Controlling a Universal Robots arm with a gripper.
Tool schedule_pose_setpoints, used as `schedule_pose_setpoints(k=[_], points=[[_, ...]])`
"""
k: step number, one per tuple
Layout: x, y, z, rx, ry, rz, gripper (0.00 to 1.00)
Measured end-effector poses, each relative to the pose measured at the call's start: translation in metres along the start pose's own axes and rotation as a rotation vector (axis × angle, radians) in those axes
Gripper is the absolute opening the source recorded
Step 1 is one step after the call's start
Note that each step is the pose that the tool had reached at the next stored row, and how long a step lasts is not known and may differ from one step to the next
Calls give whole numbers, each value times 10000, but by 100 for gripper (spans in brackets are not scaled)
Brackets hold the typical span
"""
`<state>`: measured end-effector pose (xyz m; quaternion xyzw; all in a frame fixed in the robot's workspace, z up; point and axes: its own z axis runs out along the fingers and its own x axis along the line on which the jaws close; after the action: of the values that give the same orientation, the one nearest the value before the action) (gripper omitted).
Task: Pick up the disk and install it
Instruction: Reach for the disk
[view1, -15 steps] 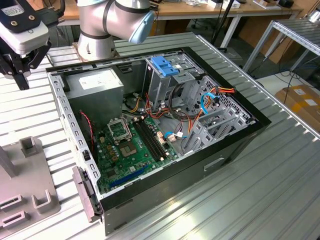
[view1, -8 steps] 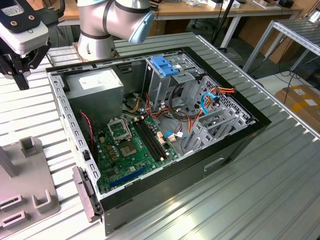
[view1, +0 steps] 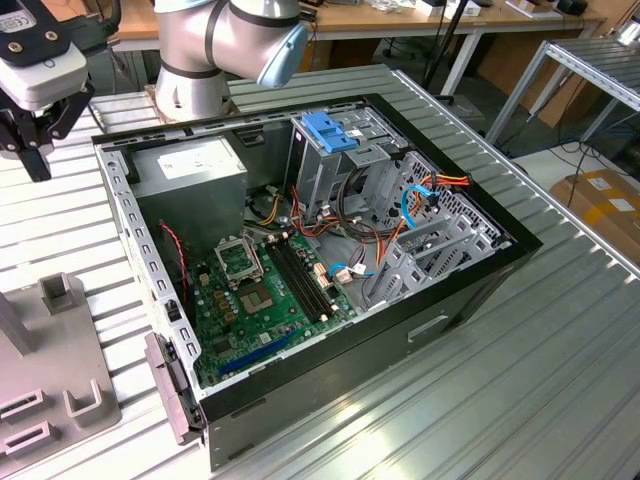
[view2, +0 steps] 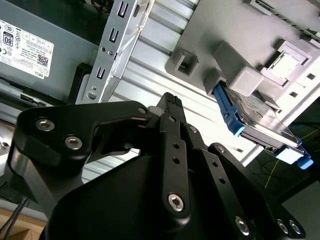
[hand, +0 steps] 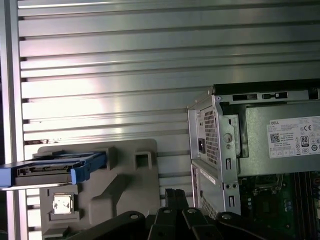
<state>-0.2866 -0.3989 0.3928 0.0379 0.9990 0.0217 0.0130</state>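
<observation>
The disk (hand: 50, 169) is a flat dark drive with blue side rails. It stands on edge in a slot of a grey holder block (hand: 125, 175) on the ribbed table, and it also appears in the second wrist view (view2: 260, 122). My gripper (view1: 30, 150) hangs above the table at the exterior view's left, beside the open computer case (view1: 520, 250). It is some way from the disk and touches nothing. Its black fingertips (hand: 175, 195) sit close together with nothing between them, as the second wrist view (view2: 170, 102) also shows.
Inside the case are a grey power-supply box (view1: 190, 165), a blue-topped drive cage (view1: 335, 135), a green mainboard (view1: 260, 290) and loose cables. The grey holder block (view1: 50, 380) lies at the exterior view's lower left. The arm's base (view1: 210, 50) stands behind the case.
</observation>
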Motion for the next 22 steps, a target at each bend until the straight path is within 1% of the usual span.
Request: schedule_pose_setpoints(k=[2, 5, 16, 22], points=[[24, -2, -1, 0, 0, 0, 11], [38, -3, -1, 0, 0, -1, 11], [40, -3, -1, 0, 0, -1, 11], [104, -8, -3, 0, 0, 0, 11]])
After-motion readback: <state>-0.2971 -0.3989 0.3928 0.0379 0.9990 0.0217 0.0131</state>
